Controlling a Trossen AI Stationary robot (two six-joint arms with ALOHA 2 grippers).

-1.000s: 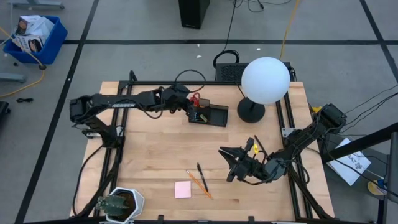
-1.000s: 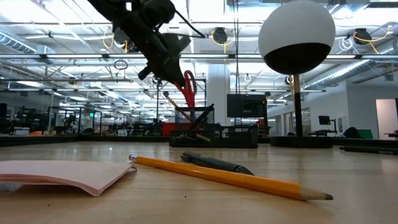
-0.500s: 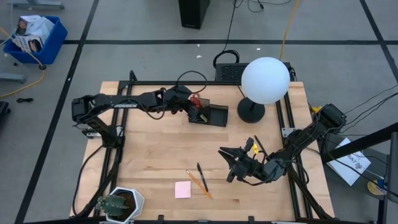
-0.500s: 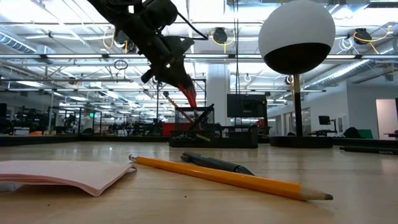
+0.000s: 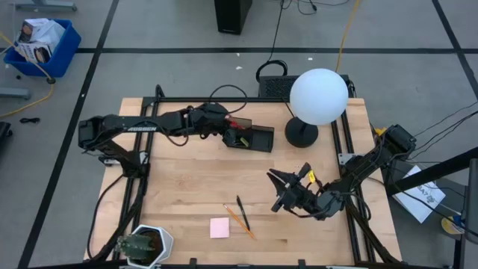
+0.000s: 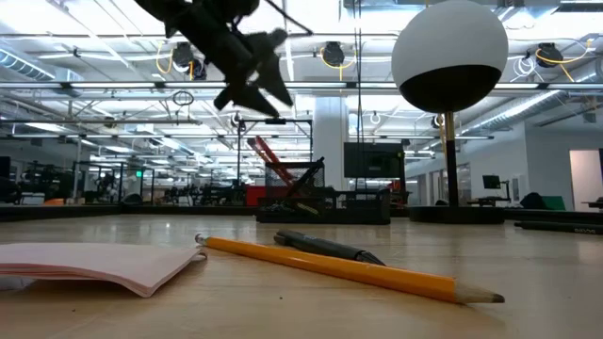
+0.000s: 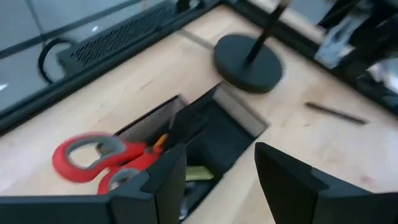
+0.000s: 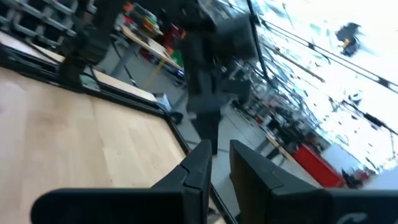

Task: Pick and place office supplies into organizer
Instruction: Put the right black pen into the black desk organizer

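Now the scissors (image 7: 102,160) sit blades-down in the organizer (image 5: 252,138) near the table's (image 5: 187,187) back edge, and the left gripper (image 7: 214,180) hangs above them, jaws parted and empty. Best lift straight up, clear of the handles, before swinging to the pencil (image 5: 239,220) by the front edge. The right gripper (image 5: 284,196) waits near the right edge, nearly closed, holding nothing.

**A robotics lab in a large industrial hall**

The wooden tabletop (image 5: 194,187) stands on a grey floor marked with black tape lines (image 5: 97,63). Cables (image 5: 345,33) trail across it. Beyond the table, the low view shows rows of equipment racks (image 6: 113,184), ceiling trusses with strip lights (image 6: 528,85), and what may be monitors (image 6: 367,158), though they are distant.
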